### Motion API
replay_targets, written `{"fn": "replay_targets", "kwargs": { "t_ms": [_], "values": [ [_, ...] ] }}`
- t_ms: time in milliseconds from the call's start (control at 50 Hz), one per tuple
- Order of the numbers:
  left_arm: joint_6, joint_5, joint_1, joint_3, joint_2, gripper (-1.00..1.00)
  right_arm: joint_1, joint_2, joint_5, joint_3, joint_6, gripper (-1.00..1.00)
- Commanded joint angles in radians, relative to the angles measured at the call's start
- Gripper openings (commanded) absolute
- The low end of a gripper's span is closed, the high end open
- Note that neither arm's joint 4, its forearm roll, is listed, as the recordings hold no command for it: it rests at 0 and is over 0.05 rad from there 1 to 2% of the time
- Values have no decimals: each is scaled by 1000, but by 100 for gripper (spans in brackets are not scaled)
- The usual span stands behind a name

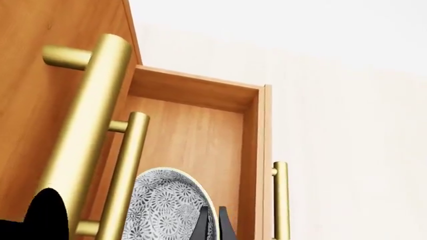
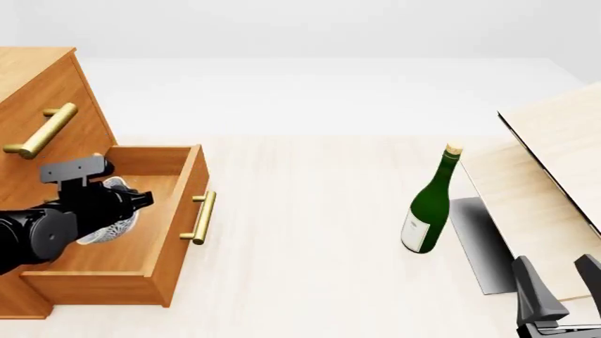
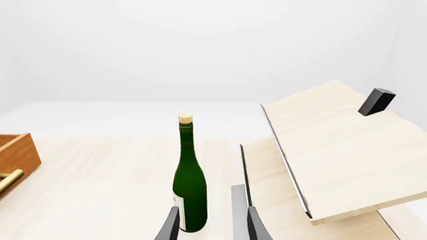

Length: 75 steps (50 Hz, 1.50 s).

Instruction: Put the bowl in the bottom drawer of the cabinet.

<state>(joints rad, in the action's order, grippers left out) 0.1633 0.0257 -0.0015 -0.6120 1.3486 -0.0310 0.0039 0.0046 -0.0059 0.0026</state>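
Observation:
The cabinet (image 2: 38, 84) stands at the left with its bottom drawer (image 2: 179, 232) pulled out. My left gripper (image 2: 127, 204) hovers over the drawer's inside, shut on the rim of the speckled white bowl (image 2: 108, 227), which hangs tilted within the drawer's walls. In the left wrist view the bowl (image 1: 167, 205) is pinched by the dark fingertips (image 1: 203, 222) above the drawer floor (image 1: 193, 135). My right gripper (image 2: 561, 278) is at the near right edge, open and holding nothing.
A green bottle (image 2: 427, 211) stands upright right of centre, straight ahead of the right gripper (image 3: 211, 215). A pale wooden board (image 2: 554, 162) slopes on a stand at the far right. Brass handles (image 2: 42, 130) jut from the cabinet's drawer fronts.

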Motion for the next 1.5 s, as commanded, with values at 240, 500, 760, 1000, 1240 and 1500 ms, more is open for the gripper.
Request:
{"fn": "replay_targets", "kwargs": {
  "t_ms": [240, 500, 760, 1000, 1240, 1500],
  "values": [
    [1, 47, -5, 3, 46, -100, 0, 0, 0, 0, 0, 100],
    [-14, 69, 13, 15, 63, -100, 0, 0, 0, 0, 0, 100],
    [-23, 92, 24, 16, 91, -100, 0, 0, 0, 0, 0, 100],
    [-22, 98, 15, 12, 107, -100, 0, 0, 0, 0, 0, 100],
    [-13, 106, 14, 12, 109, -100, 0, 0, 0, 0, 0, 100],
    [12, 114, -10, 11, 102, 100, 0, 0, 0, 0, 0, 100]
  ]
}}
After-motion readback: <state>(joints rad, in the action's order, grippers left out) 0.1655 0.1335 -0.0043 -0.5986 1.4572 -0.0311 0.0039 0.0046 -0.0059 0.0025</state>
